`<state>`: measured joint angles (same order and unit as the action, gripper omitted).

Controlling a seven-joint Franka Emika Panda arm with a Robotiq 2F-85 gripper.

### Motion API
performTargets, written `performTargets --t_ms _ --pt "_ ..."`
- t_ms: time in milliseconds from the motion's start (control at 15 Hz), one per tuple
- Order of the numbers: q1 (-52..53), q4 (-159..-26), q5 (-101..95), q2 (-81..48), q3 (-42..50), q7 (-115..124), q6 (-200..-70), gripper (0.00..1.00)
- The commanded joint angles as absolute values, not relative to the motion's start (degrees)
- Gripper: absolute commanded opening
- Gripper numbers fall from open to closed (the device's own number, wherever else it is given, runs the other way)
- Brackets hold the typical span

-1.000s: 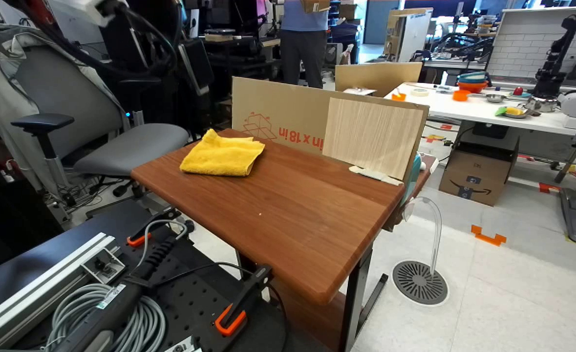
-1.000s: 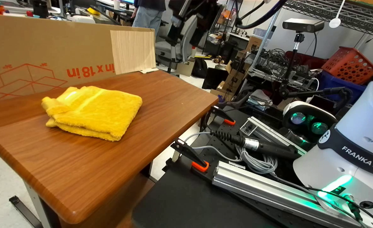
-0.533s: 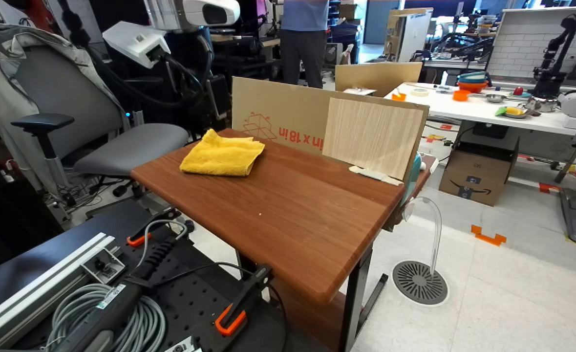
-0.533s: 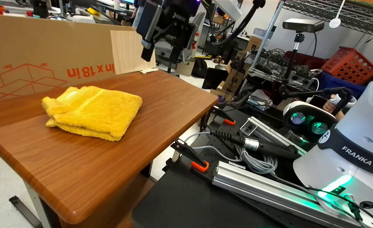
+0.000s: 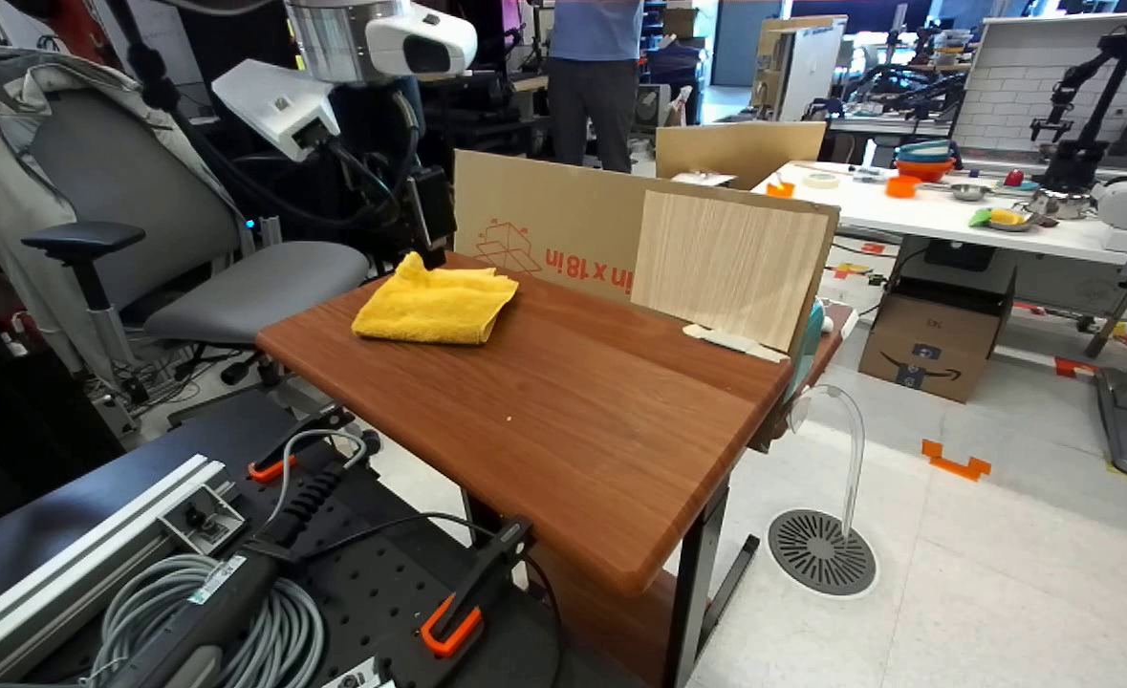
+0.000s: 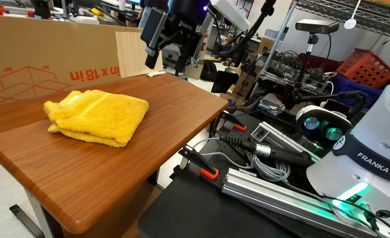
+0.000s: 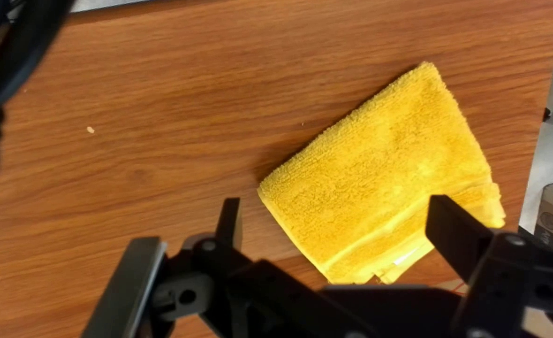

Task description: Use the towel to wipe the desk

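The yellow folded towel (image 5: 439, 304) lies on the brown wooden desk (image 5: 573, 420), near one end of it. In an exterior view the towel (image 6: 102, 117) lies flat with a loose folded edge at the back, on the desk (image 6: 178, 102). My gripper (image 6: 165, 62) is open and empty, held above the desk and apart from the towel. In the wrist view the gripper (image 7: 335, 206) shows its fingers wide apart. One finger (image 7: 229, 223) appears over bare desk (image 7: 140, 117), the other over the edge of the towel (image 7: 365, 173).
A cardboard panel (image 5: 544, 225) stands along the desk's back edge, with a light wood board (image 5: 730, 268) against it. Black clamps with orange pads (image 6: 209, 172) and a coiled grey cable (image 6: 271, 168) lie on the black robot table (image 6: 181, 205). A chair (image 5: 267, 287) stands past the desk's end.
The arm has come down from the top of both exterior views to above the desk, sinking slightly in the last half second. The towel has not moved.
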<state>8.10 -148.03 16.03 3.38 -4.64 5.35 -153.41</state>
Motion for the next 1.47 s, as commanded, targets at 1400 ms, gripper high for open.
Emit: performTargets --t_ms 1400 --pt "9.83 -129.48 8.51 -29.29 -2.20 20.41 -151.04 1.00"
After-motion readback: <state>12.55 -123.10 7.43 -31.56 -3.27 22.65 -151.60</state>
